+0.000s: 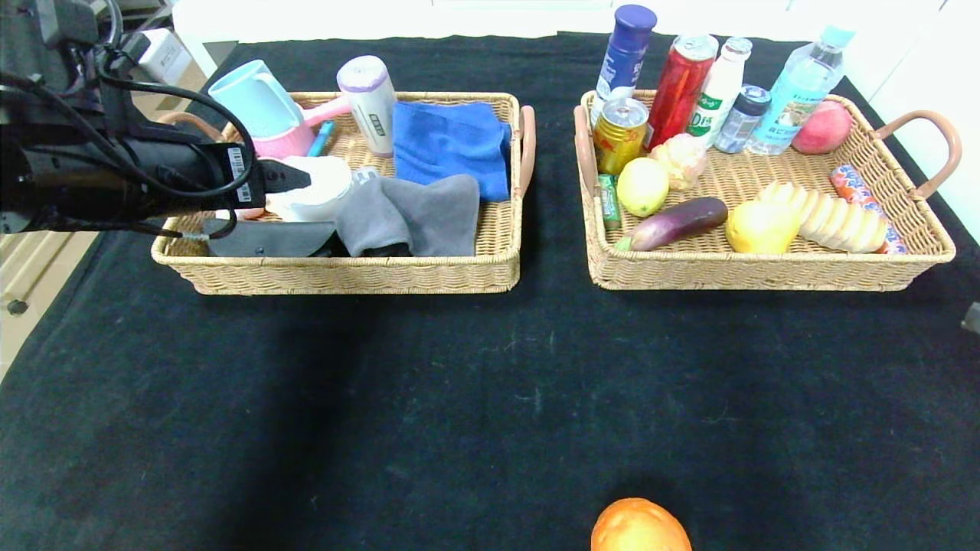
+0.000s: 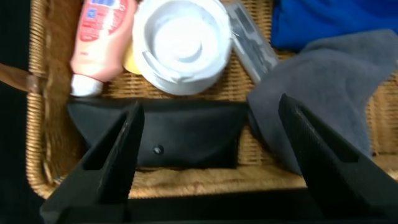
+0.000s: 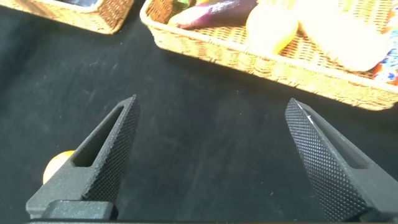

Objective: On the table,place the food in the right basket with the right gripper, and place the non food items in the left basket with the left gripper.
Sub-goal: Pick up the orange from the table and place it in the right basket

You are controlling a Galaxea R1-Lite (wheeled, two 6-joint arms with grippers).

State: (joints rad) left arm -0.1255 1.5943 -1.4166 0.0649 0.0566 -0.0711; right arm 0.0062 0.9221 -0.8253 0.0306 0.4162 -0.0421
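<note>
My left gripper [image 1: 295,177] [image 2: 210,102] hangs open and empty over the left basket [image 1: 344,275], above a black pouch [image 2: 174,134]. Just beyond its fingertips sits the round white container [image 1: 318,187] [image 2: 180,43]. Beside the container lie the clear tool case [image 2: 252,40] and the grey towel [image 1: 413,214] [image 2: 329,87]. The orange [image 1: 639,526] [image 3: 56,167] rests on the table [image 1: 459,398] at the front edge. My right gripper [image 3: 211,109] is open above bare black cloth, close to the orange. The pear [image 1: 758,227] and the bread loaf [image 1: 834,218] lie in the right basket [image 1: 766,268].
The left basket also holds a blue cloth [image 1: 452,145], a light blue cup [image 1: 256,99], a white bottle [image 1: 367,92] and a pink tube [image 2: 99,37]. The right basket holds a lemon [image 1: 641,186], an eggplant [image 1: 681,222], cans and bottles along its far side.
</note>
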